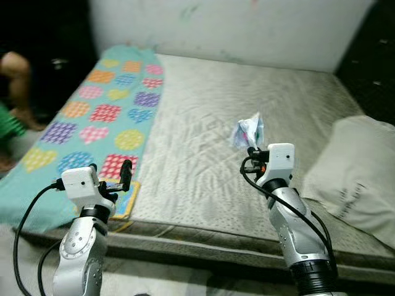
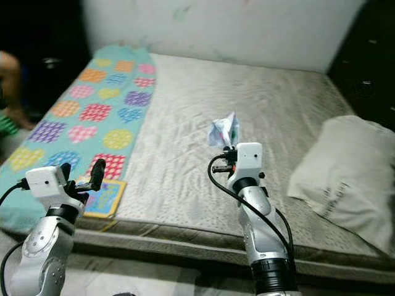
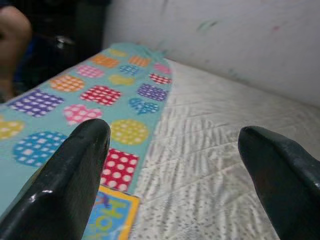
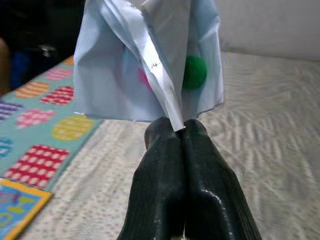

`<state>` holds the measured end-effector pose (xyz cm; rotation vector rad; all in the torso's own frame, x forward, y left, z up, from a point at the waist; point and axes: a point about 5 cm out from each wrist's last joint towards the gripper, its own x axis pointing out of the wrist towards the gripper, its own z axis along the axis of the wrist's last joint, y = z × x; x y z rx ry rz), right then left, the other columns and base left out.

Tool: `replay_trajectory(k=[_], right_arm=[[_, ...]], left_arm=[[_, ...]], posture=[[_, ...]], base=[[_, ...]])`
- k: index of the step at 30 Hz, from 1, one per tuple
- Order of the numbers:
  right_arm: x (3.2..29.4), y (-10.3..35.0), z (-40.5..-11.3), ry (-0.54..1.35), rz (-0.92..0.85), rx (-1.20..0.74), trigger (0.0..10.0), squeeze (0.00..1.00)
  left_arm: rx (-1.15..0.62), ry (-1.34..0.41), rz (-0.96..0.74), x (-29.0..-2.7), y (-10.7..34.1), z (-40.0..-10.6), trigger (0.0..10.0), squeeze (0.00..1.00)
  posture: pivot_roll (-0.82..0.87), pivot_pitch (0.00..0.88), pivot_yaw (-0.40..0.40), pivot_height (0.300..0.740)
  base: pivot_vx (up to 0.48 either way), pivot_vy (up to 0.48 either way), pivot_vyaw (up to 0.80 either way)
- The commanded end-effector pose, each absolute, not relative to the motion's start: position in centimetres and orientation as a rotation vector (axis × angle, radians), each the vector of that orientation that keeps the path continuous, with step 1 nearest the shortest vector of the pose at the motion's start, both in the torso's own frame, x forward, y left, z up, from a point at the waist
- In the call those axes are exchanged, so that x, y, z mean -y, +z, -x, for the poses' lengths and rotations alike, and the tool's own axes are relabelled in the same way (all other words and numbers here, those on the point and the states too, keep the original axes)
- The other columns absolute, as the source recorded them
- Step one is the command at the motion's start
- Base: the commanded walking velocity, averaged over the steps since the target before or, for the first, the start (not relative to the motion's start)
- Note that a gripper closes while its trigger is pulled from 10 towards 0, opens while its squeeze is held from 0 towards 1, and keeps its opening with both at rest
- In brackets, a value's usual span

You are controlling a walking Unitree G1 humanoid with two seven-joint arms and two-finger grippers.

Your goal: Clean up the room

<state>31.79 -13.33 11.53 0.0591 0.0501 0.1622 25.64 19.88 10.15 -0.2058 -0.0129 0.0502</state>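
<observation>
My right gripper is shut on a crumpled pale blue paper wrapper with pink and green spots, held up above the grey mattress. The same wrapper sticks up just beyond the right wrist over the middle of the bed. My left gripper is open with nothing between its fingers, hovering over the bed's near left corner, above a yellow-edged picture book that lies on the blanket's near end.
A teal blanket with coloured hearts and dots covers the bed's left side. A grey pillow lies at the right edge. A person's leg is at the far left. A white wall stands behind the bed.
</observation>
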Motion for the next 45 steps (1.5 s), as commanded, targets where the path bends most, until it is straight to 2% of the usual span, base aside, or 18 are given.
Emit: replay_trajectory(k=[1, 28, 45], right_arm=[[14.2, 11.8, -31.9, 0.136, -0.057, -0.044, 10.0, 0.0], [14.6, 12.1, -32.0, 0.115, -0.052, -0.037, 10.0, 0.0], [14.7, 12.1, -32.0, 0.107, -0.052, -0.036, 10.0, 0.0]], left_arm=[[0.029, 0.011, 0.219, -19.2, 10.7, -25.8, 10.0, 0.0], [0.04, -0.066, 0.268, -17.9, 11.0, -25.4, 10.0, 0.0], [0.04, -0.082, 0.269, -17.8, 11.0, -25.6, 10.0, 0.0]], posture=[[0.03, 0.044, -0.059, 0.74], [0.02, 0.055, -0.065, 0.74], [0.01, 0.054, -0.059, 0.74]], base=[[0.0, 0.0, 0.0], [0.0, 0.0, 0.0], [0.281, 0.0, 0.0]])
